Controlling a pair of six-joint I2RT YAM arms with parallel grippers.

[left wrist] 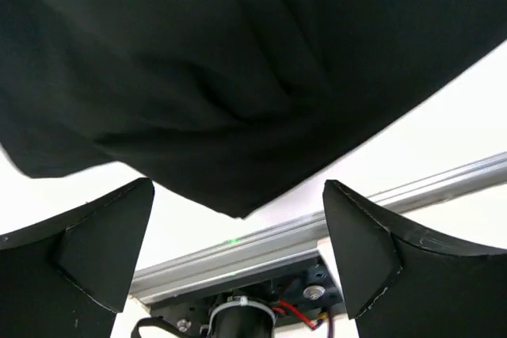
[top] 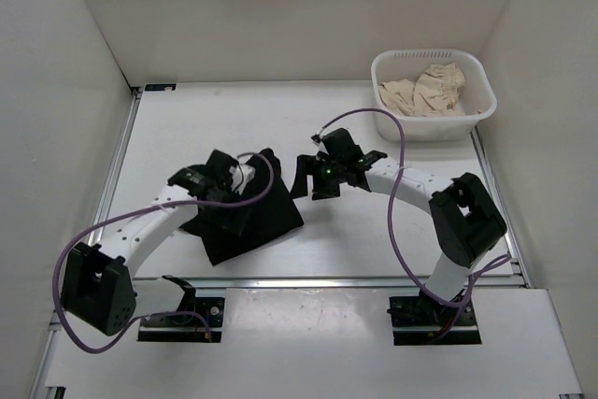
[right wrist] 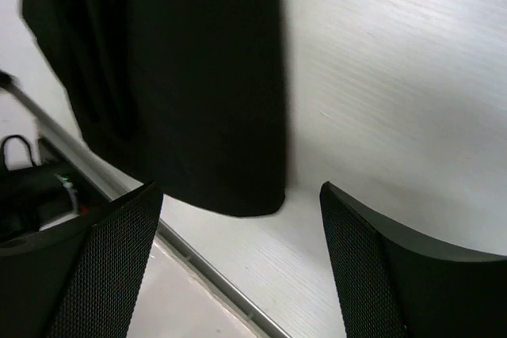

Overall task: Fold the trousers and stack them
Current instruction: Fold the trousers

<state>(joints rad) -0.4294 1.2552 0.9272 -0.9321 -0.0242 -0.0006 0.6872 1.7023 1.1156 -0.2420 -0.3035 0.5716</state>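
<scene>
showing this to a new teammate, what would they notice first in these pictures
The bunched black soft fabric trousers lie left of centre on the white table. Next comes the white plastic basket at the far right corner, holding a beige cloth garment.

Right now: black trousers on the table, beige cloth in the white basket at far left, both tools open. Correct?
No: the top view shows the basket at far right. The trousers on the table, beige cloth inside, left tool and right tool open: all correct.
</scene>
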